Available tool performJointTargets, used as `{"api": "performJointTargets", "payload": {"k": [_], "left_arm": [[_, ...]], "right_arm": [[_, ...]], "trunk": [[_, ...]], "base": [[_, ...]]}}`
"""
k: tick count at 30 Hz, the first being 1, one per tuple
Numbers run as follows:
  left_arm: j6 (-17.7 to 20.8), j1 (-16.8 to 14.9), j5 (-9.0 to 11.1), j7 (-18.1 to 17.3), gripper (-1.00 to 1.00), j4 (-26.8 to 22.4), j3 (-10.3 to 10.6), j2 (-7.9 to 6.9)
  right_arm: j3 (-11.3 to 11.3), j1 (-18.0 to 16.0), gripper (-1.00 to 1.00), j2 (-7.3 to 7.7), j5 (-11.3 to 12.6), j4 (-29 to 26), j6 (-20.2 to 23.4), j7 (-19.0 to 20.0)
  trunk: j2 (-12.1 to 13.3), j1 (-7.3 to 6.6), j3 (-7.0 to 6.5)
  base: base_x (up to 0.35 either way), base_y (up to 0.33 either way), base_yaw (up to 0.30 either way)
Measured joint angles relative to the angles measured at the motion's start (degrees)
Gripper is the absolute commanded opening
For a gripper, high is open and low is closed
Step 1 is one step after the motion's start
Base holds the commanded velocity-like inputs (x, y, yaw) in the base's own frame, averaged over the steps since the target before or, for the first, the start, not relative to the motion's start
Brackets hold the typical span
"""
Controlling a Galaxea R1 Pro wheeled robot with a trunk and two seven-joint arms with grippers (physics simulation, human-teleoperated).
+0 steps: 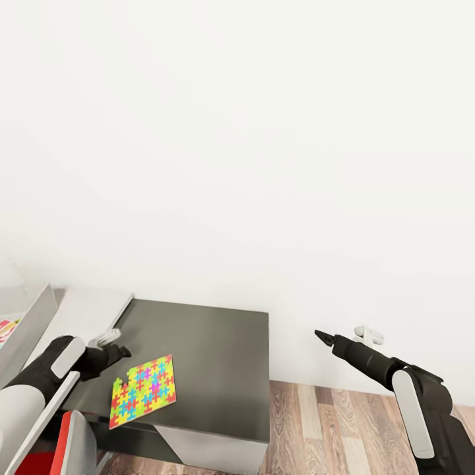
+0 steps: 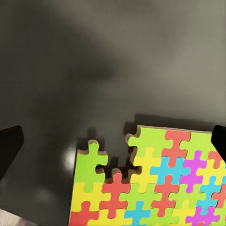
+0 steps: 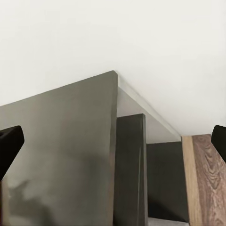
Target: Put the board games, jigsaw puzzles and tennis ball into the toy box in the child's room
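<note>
Both jaws stand wide — my left gripper [image 2: 113, 141] hovers over the multicoloured jigsaw board [image 1: 144, 389] on the dark grey tabletop [image 1: 211, 349].

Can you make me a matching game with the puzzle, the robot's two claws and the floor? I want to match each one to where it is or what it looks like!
Things:
1. multicoloured flat jigsaw puzzle board
2. black left claw
3. black right claw
4. wooden plank floor

Matches:
A. brown and striped
B. in the air past the tabletop's edge, over the floor
C. lying flat on the dark grey tabletop
D. just over the tabletop, beside the puzzle's notched corner

Pairs: 1-C, 2-D, 3-B, 4-A
</note>
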State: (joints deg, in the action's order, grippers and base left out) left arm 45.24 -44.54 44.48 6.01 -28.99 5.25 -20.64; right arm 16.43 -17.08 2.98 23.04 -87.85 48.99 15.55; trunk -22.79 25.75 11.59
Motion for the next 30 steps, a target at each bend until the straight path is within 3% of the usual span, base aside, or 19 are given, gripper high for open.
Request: {"api": "performJointTargets", "payload": {"k": [4,9,12,19,30], "left_arm": [[0.0,0.1,-0.1,-0.8,1.0,0.0,0.1,-0.01],[-0.1,0.2,-0.2,-7.4,1.0,2.0,0.4,-0.1],[-0.3,0.2,-1.7,-9.7,1.0,2.9,0.5,-0.12],[-0.6,0.1,-4.9,-11.0,1.0,3.4,0.4,-0.16],[-1.5,0.2,-5.5,-11.2,1.0,3.4,0.4,-0.75]], "right_arm": [[0.0,0.0,1.0,-0.02,0.0,0.0,0.0,0.0],[0.0,0.0,1.0,0.01,0.0,0.0,0.0,0.0],[0.0,0.0,1.0,-0.03,0.0,0.0,0.0,0.0],[0.0,0.0,1.0,0.01,0.0,0.0,-0.1,0.0],[-0.1,0.0,1.0,-0.07,0.0,0.0,-0.1,0.0]], "trunk": [[0.0,0.0,0.38],[0.0,0.0,0.85],[0.0,0.0,1.14],[0.0,0.0,1.8],[0.0,0.0,2.84]], "base": [[0.0,0.0,0.0],[0.0,0.0,0.0],[0.0,0.0,0.0],[0.0,0.0,0.0],[0.0,0.0,0.0]]}}
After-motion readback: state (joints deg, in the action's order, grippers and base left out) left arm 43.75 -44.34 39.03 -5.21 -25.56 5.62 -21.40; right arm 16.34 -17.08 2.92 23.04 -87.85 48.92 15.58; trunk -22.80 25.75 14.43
